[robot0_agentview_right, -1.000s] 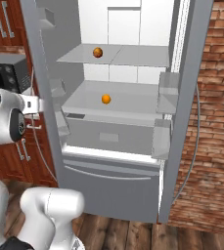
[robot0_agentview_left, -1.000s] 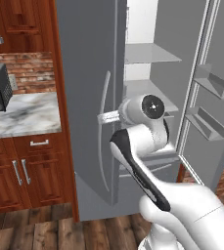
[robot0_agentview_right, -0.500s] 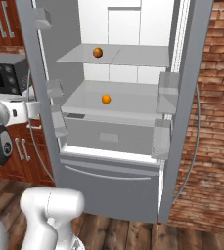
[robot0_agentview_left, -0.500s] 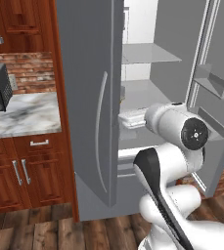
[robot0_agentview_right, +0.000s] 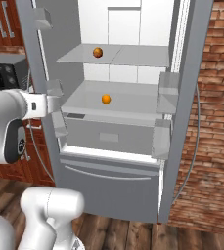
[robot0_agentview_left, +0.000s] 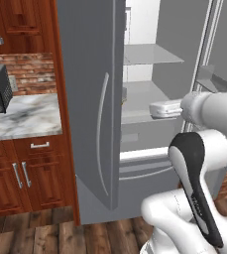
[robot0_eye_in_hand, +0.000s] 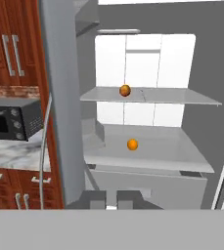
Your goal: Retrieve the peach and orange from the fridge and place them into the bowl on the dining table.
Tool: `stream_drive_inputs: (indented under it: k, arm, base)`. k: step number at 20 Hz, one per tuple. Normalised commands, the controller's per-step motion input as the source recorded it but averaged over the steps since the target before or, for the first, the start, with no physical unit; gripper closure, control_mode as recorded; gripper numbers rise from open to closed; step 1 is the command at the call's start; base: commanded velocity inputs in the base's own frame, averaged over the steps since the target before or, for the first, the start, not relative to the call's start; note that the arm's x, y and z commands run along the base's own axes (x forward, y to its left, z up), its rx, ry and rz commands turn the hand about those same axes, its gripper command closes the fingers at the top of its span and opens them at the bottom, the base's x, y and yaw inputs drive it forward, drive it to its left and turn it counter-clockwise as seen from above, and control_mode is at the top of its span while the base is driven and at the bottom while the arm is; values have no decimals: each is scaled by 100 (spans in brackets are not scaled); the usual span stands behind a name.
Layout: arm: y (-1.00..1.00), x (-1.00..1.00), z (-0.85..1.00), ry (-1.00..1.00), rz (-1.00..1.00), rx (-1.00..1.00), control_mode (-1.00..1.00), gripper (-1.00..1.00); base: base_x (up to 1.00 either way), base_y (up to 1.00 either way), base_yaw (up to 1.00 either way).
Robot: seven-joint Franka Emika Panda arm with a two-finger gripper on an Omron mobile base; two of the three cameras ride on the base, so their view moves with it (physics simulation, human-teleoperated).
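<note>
Plainly, our hand (robot0_eye_in_hand: 111,201) was partly open with nothing between its fingers, held out level before the open fridge (robot0_agentview_right: 133,58). We saw the peach (robot0_agentview_right: 98,52) resting on the upper shelf (robot0_agentview_right: 133,56), left of its middle. We saw the orange (robot0_agentview_right: 106,99) on the shelf below, well apart from the peach and roughly beneath it. Left of the fridge stood a microwave (robot0_eye_in_hand: 11,119) on a marble bench (robot0_agentview_left: 21,119) above wooden cabinets.

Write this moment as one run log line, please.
fridge: open | peach: upper shelf | orange: lower shelf | gripper: partly open, empty
</note>
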Motion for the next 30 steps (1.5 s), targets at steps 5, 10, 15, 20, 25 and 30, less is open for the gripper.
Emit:
stream_drive_inputs:
  k: [5, 10, 15, 20, 25, 30]
  arm:
    - [0, 32, 0, 5, 0, 0, -100, -100]
    - [6, 39, -18, -7, 2, 0, -100, -100]
    - [0, 40, -10, -16, 8, 1, -100, -100]
    - [-8, 60, 0, -2, 0, 11, -100, -100]
    - [0, 76, 4, 1, 0, 11, -100, -100]
    - [0, 76, 2, 9, 0, 6, -100, -100]
  base:
    - [0, 0, 0]
    - [0, 0, 0]
    - [0, 0, 0]
    - [0, 0, 0]
    - [0, 0, 0]
    - [0, 0, 0]
